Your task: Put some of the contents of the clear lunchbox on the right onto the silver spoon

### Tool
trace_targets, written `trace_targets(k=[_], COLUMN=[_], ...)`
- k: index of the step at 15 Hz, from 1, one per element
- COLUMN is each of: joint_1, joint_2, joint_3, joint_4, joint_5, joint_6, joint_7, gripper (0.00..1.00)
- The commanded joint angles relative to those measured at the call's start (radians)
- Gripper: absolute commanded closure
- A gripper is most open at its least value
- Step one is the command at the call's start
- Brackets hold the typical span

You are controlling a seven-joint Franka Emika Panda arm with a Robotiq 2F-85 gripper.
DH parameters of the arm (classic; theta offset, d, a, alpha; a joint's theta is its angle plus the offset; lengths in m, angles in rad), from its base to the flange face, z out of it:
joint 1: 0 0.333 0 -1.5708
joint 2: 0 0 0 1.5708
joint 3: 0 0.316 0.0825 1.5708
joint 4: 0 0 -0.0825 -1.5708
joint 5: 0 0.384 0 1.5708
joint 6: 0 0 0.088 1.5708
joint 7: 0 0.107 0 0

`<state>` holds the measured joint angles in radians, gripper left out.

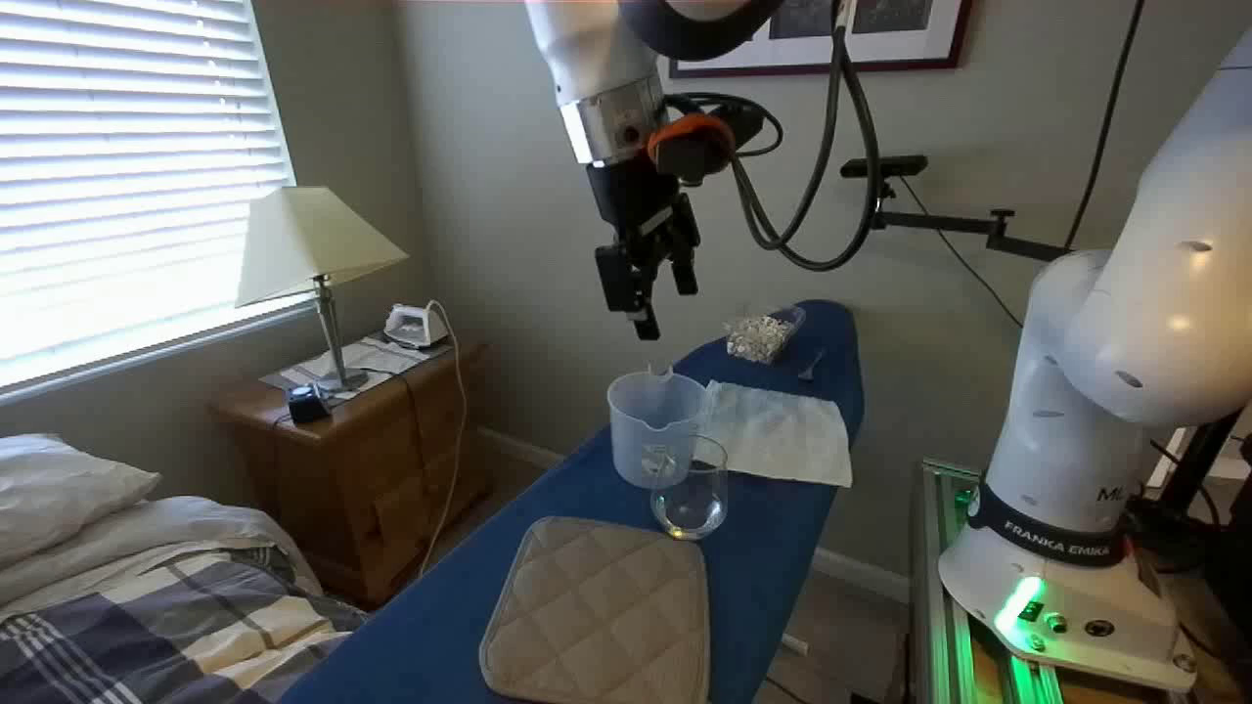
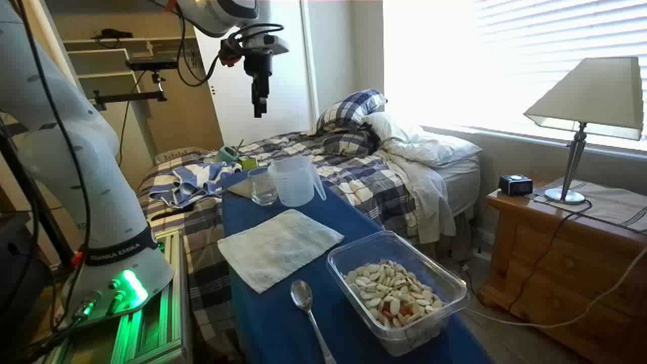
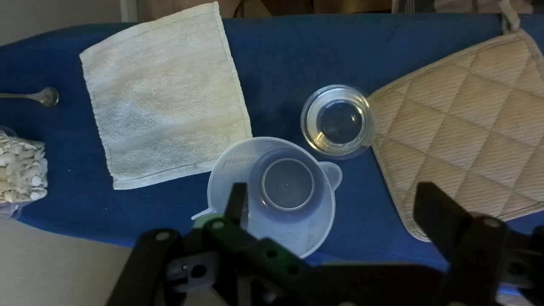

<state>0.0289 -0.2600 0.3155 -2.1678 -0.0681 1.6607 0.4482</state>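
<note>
1. Clear lunchbox point(image 2: 404, 247): open-topped, sitting on the blue ironing board point(image 3: 280, 59) near the tapered end. Wrist view only catches part of it, at the left edge.
2. Contents: pale flat seeds point(image 2: 389, 288), heaped below the rim, an orange-red patch showing among them.
3. Silver spoon point(image 2: 303, 298): lying on the board beside the box, apart from it, bowl end toward the cloth. Handle runs out of frame in an exterior view.
4. White cloth point(image 3: 165, 97): spread flat on the board, between spoon and jug.
5. Translucent measuring jug point(image 2: 293, 182): upright. From above its rim hides one cloth corner; can't really tell if the two touch.
6. Clear glass point(image 3: 338, 121): upright, just beside the jug. Quilted tan pad point(image 3: 463, 140): flat on the board, past jug and glass as seen from the lunchbox.
7. Gripper point(image 3: 333, 204): in the air well above the jug, pointing down, fingers point(image 3: 433, 212) spread wide apart. Well away from lunchbox and spoon.
8. White arm base point(image 1: 1066, 577): stands next to the board, green light point(image 1: 1020, 603) on.
9. Room: bed point(image 2: 349, 177) with plaid bedding; wooden nightstand point(image 1: 323, 499) carrying a lamp point(image 2: 591, 96) and a white iron point(image 1: 415, 326); bright window blinds point(image 1: 127, 166).
</note>
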Motion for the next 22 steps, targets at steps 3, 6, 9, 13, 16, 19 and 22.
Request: trace_targets(k=[3, 6, 9, 13, 16, 19, 22], joint_1=[0.036, 0.036, 0.004, -0.026, -0.052, -0.085, -0.123], joint_2=[0.004, 0.003, 0.038, 0.061, 0.083, 0.102, 0.118], joint_3=[-0.033, -0.033, -0.058, -0.159, -0.255, -0.334, -0.393], joint_4=[0.002, 0.002, 0.014, 0.024, 0.018, 0.027, 0.047], joint_5=[-0.007, -0.007, -0.078, -0.162, -0.155, -0.136, -0.185], joint_6=[-0.002, -0.002, 0.016, 0.076, 0.161, 0.198, 0.238], joint_7=[0.007, 0.007, 0.024, -0.08, -0.244, -0.359, -0.445], gripper=[0.0, 0.0, 0.0, 0.0, 0.0, 0.0, 0.0])
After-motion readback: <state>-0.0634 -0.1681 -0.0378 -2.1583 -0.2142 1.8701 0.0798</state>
